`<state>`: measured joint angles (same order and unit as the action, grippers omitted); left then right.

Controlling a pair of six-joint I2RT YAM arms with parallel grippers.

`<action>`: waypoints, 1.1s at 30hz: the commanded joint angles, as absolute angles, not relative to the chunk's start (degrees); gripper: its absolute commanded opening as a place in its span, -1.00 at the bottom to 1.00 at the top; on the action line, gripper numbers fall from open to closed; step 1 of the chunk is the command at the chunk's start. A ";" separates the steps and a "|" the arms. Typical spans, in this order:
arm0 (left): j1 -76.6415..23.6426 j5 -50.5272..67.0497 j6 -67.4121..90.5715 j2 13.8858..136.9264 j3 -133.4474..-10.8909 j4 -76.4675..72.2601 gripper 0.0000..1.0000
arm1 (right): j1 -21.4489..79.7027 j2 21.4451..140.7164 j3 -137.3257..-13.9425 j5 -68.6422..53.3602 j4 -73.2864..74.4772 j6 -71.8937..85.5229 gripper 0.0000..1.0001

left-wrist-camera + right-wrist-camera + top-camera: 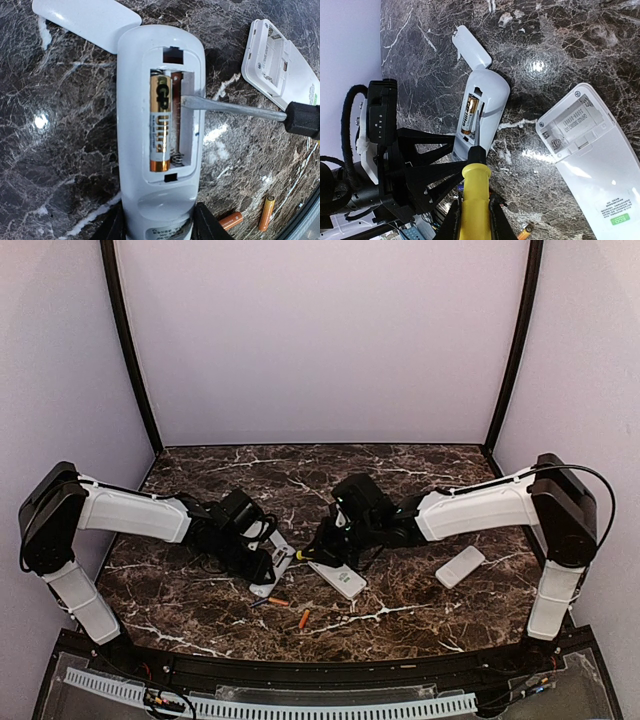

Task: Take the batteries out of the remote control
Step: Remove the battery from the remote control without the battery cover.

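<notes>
While I watch through the left wrist camera, one battery, gold and orange with GP lettering, lies in the open bay of the remote, just ahead of the left jaws. It fills the bay's left slot. The slot beside it is bare, with a spring showing at its near end. The left jaws are clamped on the remote's near end, one finger on each flank, and the remote lies back-up on the counter.

The right jaws are closed tight around the yellow handle of the screwdriver. Its blade reaches straight out from them into the bare slot, and the tip sits at the battery's edge. I cannot tell whether steel touches the cell.

Two loose batteries, both orange, lie on the counter just to the right of the left jaws, close together but apart from the remote. A white cover rests at the remote's far tip, the end farthest from the left jaws.

A second remote lies back-up to the right of the right jaws and the blade. Its bay is open with no cell in it, and it is apart from the held remote.

From the overhead camera I see a small white slab further out on the right arm's side, well apart from both jaws. I cannot make out what it is.
</notes>
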<state>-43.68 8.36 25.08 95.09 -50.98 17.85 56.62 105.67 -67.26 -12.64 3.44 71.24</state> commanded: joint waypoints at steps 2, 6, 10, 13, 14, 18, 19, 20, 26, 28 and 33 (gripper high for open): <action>-43.88 6.11 25.05 97.82 -49.99 21.45 -0.16 | 56.26 107.17 -65.58 -11.95 0.25 71.87 -1.00; -43.93 5.98 25.05 97.82 -50.01 21.53 -0.15 | 56.26 107.68 -65.13 -11.99 -1.39 71.98 -1.00; -43.95 5.95 25.05 97.82 -49.99 21.54 -0.15 | 56.27 108.09 -64.36 -12.02 -2.77 72.36 -1.00; -43.94 5.99 24.95 97.82 -50.01 21.55 -0.15 | 56.30 108.02 -63.13 -11.49 -3.86 72.74 -1.00; -43.94 5.98 25.02 97.82 -50.01 21.50 -0.16 | 56.26 107.94 -62.85 -11.36 -4.21 72.83 -1.00; -43.95 5.89 24.97 97.82 -50.01 21.51 -0.16 | 56.10 108.02 -61.35 -11.37 -6.76 73.35 -1.00; -43.90 5.89 24.96 97.87 -50.01 21.46 -0.16 | 56.09 108.02 -60.87 -11.53 -7.98 73.59 -1.00; -43.92 5.89 24.96 97.88 -50.01 21.51 -0.16 | 56.12 107.94 -60.49 -11.61 -8.91 73.77 -1.00; -43.94 5.80 25.05 97.95 -50.00 21.67 -0.16 | 55.88 107.32 -59.46 -10.96 -10.89 74.02 -1.00; -43.92 5.82 25.05 97.99 -50.01 21.63 -0.16 | 55.77 107.41 -58.99 -11.11 -12.32 74.32 -1.00; -43.94 5.82 25.05 98.02 -50.05 21.77 -0.16 | 55.57 107.75 -58.10 -11.58 -15.25 74.70 -1.00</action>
